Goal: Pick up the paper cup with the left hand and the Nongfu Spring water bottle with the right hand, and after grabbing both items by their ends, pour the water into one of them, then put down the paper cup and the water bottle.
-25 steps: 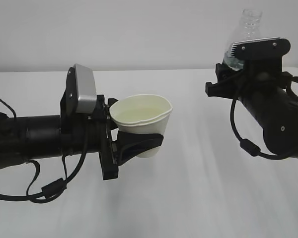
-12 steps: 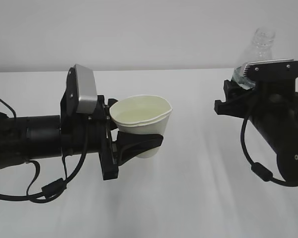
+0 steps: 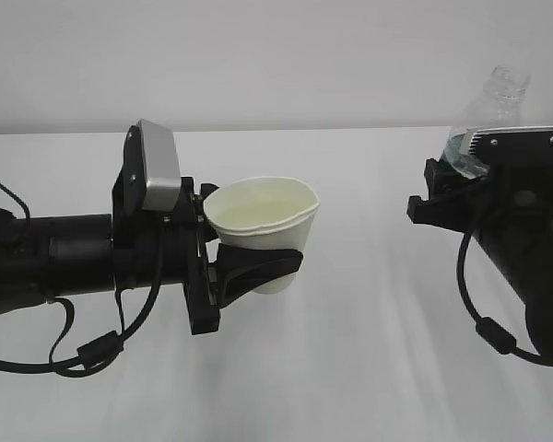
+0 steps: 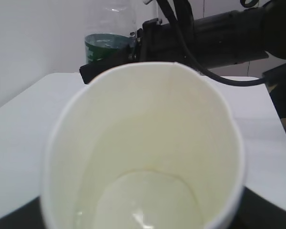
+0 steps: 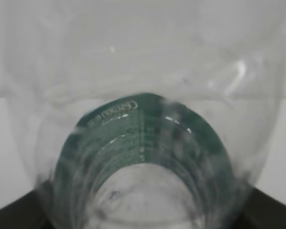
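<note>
From the exterior view, the left hand (image 3: 258, 267) reaches in horizontally from the left edge and its gripper is closed around the lower part of the paper cup (image 3: 263, 221), holding it upright above the white desk (image 3: 369, 350). A grey plate (image 3: 157, 166) sits on top of this arm and a black cable (image 3: 92, 350) loops beneath it. Well apart, at the right edge, the right hand (image 3: 479, 170) grips the Nongfu Spring water bottle (image 3: 488, 115) low on its body, so the clear upper body and part of the green label rise above the gripper, leaning slightly right.

The left wrist view looks straight down into the cup (image 4: 148, 143), showing what the exterior cannot: a pale cream interior with a shallow pool of water (image 4: 143, 202) at the bottom. Beyond the rim, the bottle's green label (image 4: 107, 45) and the black right arm (image 4: 214, 33) appear.

The right wrist view is filled by the bottle (image 5: 143, 95) seen lengthwise, its clear wall blurred and the dark green label (image 5: 143, 143) with white lettering curving around it. Whether any water remains in the bottle cannot be told. The gripper fingers are only dark corners at the bottom here.
</note>
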